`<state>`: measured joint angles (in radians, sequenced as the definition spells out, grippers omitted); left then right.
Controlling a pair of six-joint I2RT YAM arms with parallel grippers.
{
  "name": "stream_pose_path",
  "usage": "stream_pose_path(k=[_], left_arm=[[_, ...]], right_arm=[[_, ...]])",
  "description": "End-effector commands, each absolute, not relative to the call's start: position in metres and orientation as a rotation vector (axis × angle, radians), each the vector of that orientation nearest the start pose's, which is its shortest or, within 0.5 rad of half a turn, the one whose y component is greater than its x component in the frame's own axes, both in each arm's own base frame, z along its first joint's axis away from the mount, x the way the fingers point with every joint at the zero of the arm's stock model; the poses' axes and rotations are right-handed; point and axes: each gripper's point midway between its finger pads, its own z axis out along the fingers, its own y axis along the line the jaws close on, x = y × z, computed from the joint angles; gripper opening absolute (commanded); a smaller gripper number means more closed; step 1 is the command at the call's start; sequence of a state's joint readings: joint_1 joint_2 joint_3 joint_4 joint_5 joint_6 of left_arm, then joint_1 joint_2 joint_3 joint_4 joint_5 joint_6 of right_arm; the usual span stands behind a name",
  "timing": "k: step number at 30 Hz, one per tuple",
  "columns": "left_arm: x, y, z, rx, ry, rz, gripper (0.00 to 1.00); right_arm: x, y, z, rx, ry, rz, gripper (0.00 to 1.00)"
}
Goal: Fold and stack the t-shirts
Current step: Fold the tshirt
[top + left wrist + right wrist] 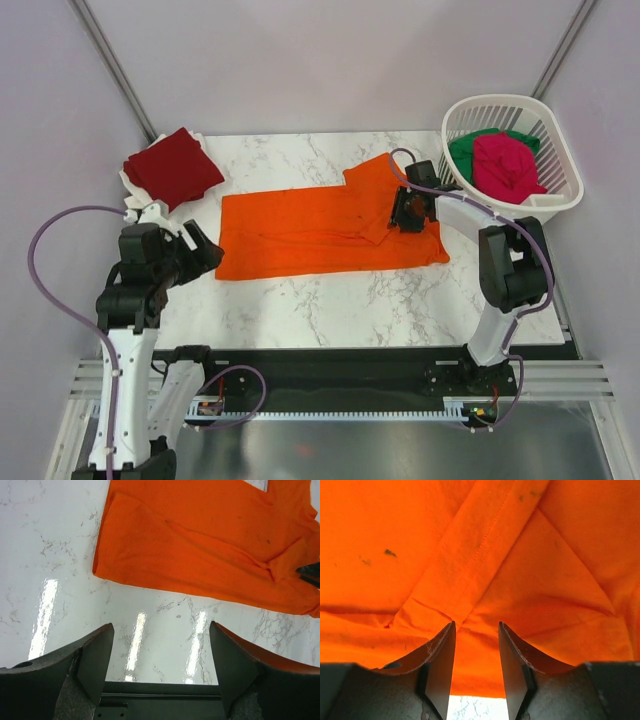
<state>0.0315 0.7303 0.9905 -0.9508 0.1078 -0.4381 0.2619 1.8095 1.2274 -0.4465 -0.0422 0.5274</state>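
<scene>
The orange shirt [320,232] lay spread on the counter [330,300]. The left tool [161,630] hung released off its left edge. The right tool [477,625] hovered over its right end, jaws parted, gripping nothing. The red shirt [172,167] sat folded beyond its left end, and the basket [560,195] stood beyond its right.

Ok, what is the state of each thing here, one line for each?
orange t-shirt: laid flat on the table, partly folded.
dark red t-shirt: folded, at the far left corner.
basket: upright, holding two shirts.
magenta-pink t-shirt: crumpled in the basket.
green t-shirt: crumpled in the basket, partly under the magenta-pink one.
left gripper: open, empty, beside the orange t-shirt.
right gripper: jaws apart, low over the orange t-shirt.
</scene>
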Motion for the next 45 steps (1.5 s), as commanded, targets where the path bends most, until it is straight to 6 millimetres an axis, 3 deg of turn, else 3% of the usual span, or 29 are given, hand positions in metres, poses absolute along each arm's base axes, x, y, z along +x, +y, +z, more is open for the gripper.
stream_pose_path(k=[1, 14, 17, 18, 24, 33, 35, 39, 43, 45], left_arm=[[0.200, -0.030, 0.228, -0.393, 2.207, -0.323, 0.84], [0.198, -0.036, 0.225, -0.406, 2.203, -0.364, 0.82], [0.198, -0.039, 0.219, -0.409, 2.218, -0.390, 0.81], [0.198, -0.041, 0.214, -0.412, 2.230, -0.400, 0.81], [0.198, -0.042, 0.213, -0.412, 2.237, -0.406, 0.80], [0.200, -0.043, 0.211, -0.415, 2.246, -0.411, 0.80], [0.199, -0.043, 0.210, -0.416, 2.247, -0.412, 0.80], [0.200, -0.043, 0.211, -0.417, 2.244, -0.413, 0.80], [0.199, -0.042, 0.210, -0.418, 2.245, -0.411, 0.80], [0.199, -0.042, 0.210, -0.421, 2.248, -0.410, 0.80]], right_arm=[[0.425, 0.152, 0.065, 0.334, 2.545, 0.422, 0.47], [0.430, 0.157, 0.032, 0.371, 2.587, 0.422, 0.45], [0.432, 0.157, 0.031, 0.373, 2.585, 0.420, 0.35], [0.433, 0.158, 0.030, 0.371, 2.585, 0.421, 0.28], [0.438, 0.159, 0.036, 0.366, 2.569, 0.426, 0.17], [0.446, 0.166, 0.068, 0.326, 2.520, 0.398, 0.17], [0.450, 0.168, 0.069, 0.317, 2.519, 0.402, 0.09], [0.456, 0.175, 0.066, 0.305, 2.532, 0.405, 0.12], [0.463, 0.179, 0.070, 0.298, 2.528, 0.394, 0.28], [0.466, 0.180, 0.071, 0.295, 2.526, 0.391, 0.29]])
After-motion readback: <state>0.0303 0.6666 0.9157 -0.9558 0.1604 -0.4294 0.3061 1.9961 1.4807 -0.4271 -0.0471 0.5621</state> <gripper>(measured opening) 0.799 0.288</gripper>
